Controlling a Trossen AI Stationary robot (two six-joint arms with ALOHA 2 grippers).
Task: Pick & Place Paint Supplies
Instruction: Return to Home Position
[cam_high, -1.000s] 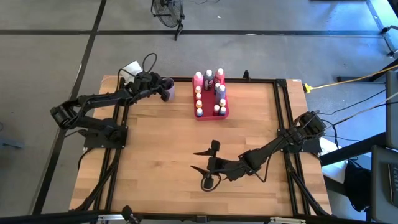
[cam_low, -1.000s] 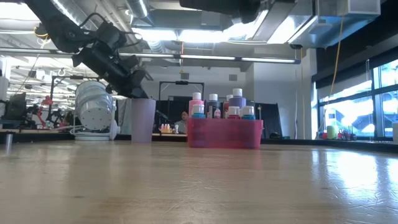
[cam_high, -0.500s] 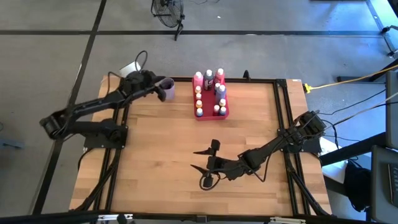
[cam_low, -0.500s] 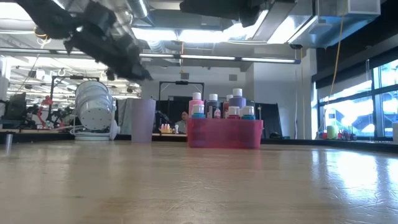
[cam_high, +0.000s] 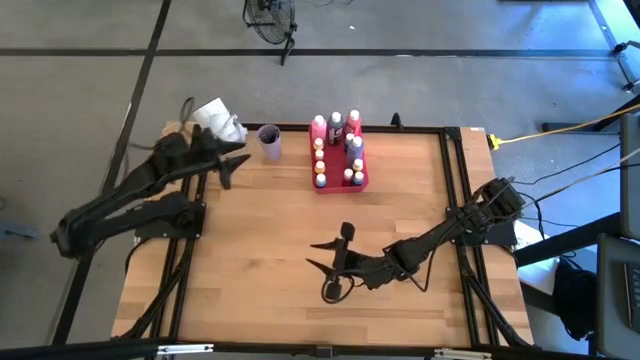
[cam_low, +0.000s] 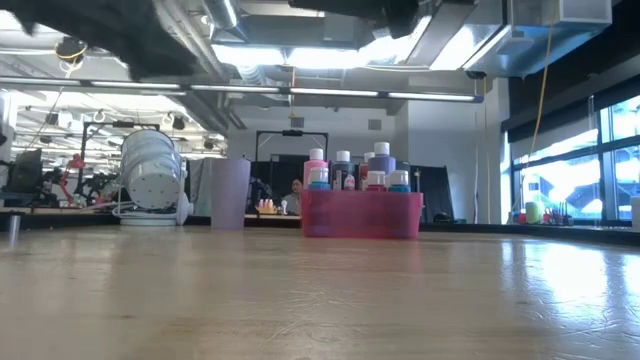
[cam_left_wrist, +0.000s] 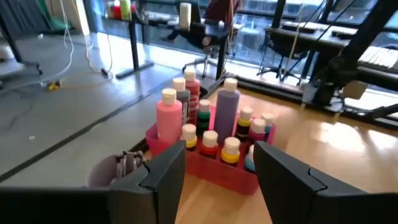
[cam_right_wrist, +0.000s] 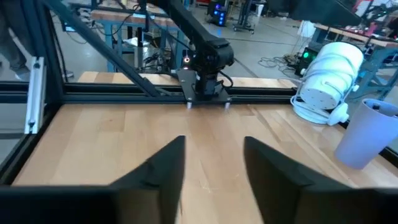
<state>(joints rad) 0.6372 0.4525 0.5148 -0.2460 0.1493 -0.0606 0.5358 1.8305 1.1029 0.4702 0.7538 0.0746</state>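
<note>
Looking basically done — paint bottles (cam_high: 337, 125) sit in the tray (cam_high: 335, 188) upper centre, brushes (cam_left_wrist: 129, 162) in the cup (cam_high: 270, 153) (left gripper (cam_high: 237, 170) and right gripper (cam_high: 312, 256) both spread, empty).

Likely a robotics lab: exposed ceiling pipes (cam_low: 300, 90), concrete floor (cam_high: 80, 100), cluttered desks (cam_left_wrist: 311, 32) behind.

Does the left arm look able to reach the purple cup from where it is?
Probably yes. The left gripper hangs close beside the cup, jaws open, with only bare table between them; the red tray stands on the cup's other side.
</note>
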